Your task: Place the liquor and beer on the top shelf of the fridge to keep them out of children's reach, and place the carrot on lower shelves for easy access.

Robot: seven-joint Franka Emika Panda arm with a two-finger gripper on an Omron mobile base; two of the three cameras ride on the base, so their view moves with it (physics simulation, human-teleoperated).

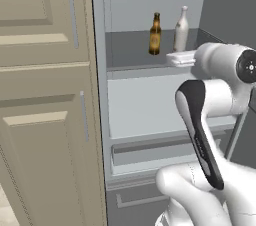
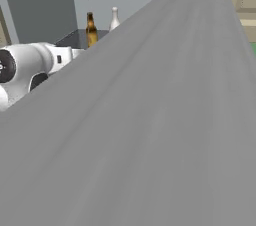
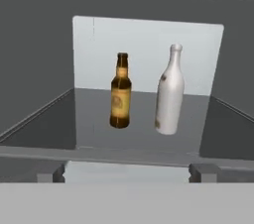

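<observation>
The left base view looks forward from behind the arm into the fridge (image 1: pixel 150 105), the right base view faces the same way past a close grey panel (image 2: pixel 160 120), and the hand view sits near the top shelf (image 3: pixel 139 139), all sharing the beer (image 1: pixel 155 33) and liquor (image 1: pixel 181 29).

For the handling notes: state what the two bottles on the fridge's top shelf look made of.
Beer: apparently glass, amber-brown and glossy, with a yellowish label.
Liquor: opaque pale grey-white, smooth with soft shading; perhaps ceramic or frosted glass, the render leaves it open.
</observation>
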